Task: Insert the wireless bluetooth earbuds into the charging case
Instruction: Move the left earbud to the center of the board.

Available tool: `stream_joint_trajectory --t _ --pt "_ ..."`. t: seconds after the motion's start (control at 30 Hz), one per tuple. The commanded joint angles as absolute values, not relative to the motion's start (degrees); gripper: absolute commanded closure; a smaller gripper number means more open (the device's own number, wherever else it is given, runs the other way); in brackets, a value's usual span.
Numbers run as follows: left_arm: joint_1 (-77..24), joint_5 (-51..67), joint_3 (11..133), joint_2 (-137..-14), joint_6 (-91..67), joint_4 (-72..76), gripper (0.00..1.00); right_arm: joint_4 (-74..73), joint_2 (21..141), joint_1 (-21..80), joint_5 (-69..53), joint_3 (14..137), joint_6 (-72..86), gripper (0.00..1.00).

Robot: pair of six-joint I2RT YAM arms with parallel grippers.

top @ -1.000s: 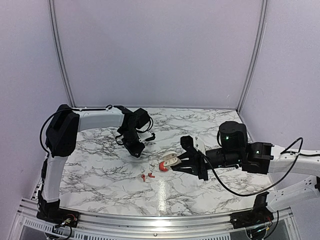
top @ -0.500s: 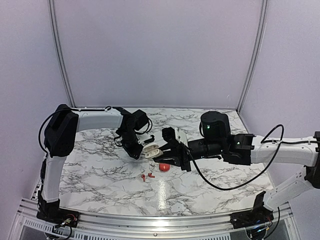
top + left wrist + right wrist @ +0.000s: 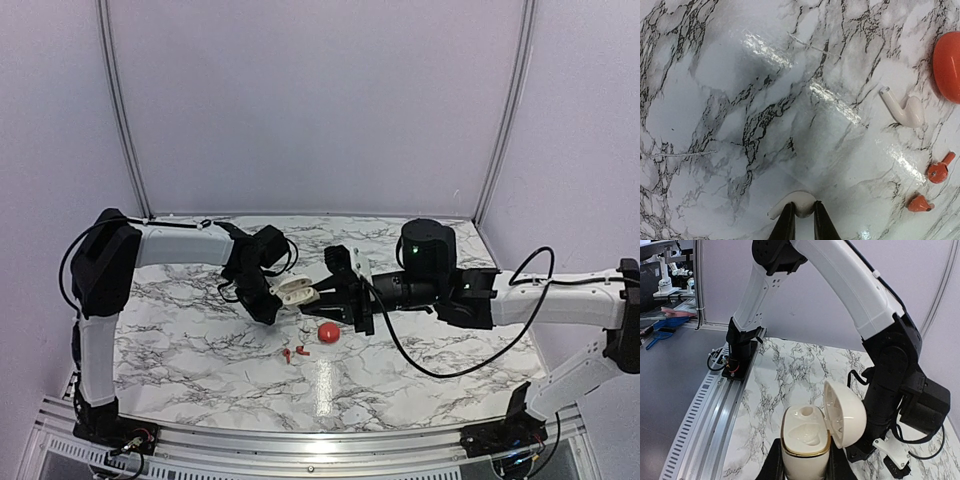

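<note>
Moved: the right arm has swung left, carrying the white rounded hinged charging case [image 3: 292,290] away from the red ball-like object [image 3: 328,332] to just beside the left gripper [image 3: 268,303]; the left arm's shoulder has shifted left.
Left arm: reaches out from the left over the marble-patterned table [image 3: 190,345], forearm level, wrist bent down and inward.
Left gripper: closed, its tips pinching a small white curved piece [image 3: 796,204] just above the marble.
Earbuds: two tiny red plastic wireless earbuds [image 3: 287,354] [image 3: 301,350] lie close together on the table, below both grippers and outside the case.
Case: held upright off the table, lid swung open to one side, gold-coloured rim around pale hollows; no red earbud inside.
Loose piece: a white stemmed earbud-shaped piece [image 3: 902,107] lies on the marble between the ball and the red earbuds in the left wrist view.
Ball: on the table, under the right wrist.
Right gripper [image 3: 318,293]: clamped on the case's lower body.
Right arm: stretched nearly level across from the right, fingers pointing left.
</note>
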State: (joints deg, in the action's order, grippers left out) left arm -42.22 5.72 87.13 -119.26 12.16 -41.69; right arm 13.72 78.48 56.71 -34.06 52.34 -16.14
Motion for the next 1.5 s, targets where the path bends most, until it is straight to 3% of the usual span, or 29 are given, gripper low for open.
stream_joint_trajectory --t 0.0,0.6,0.8,1.3,1.33,1.47 --pt "-42.5 9.4 83.1 -117.0 10.0 -38.8 0.89 18.3 76.9 56.5 -29.4 46.6 -15.0 1.0" --pt "-44.9 14.5 67.9 -103.2 3.2 -27.5 0.9 40.2 69.8 60.3 -16.0 24.7 -24.5 1.0" --pt "-44.9 14.2 66.9 -103.3 0.5 -26.1 0.9 38.5 70.2 60.3 -15.0 24.9 -23.3 1.0" --pt "-45.8 3.3 62.0 -100.8 -26.6 -26.0 0.9 37.8 68.4 60.3 -14.0 23.7 -20.9 1.0" --pt "-45.8 2.9 61.9 -100.7 -27.4 -25.9 0.88 37.8 68.3 60.3 -14.0 23.6 -20.9 1.0" --pt "-45.8 2.9 63.2 -99.8 -26.5 -26.1 0.65 37.7 67.8 60.2 -13.9 23.2 -20.9 1.0"
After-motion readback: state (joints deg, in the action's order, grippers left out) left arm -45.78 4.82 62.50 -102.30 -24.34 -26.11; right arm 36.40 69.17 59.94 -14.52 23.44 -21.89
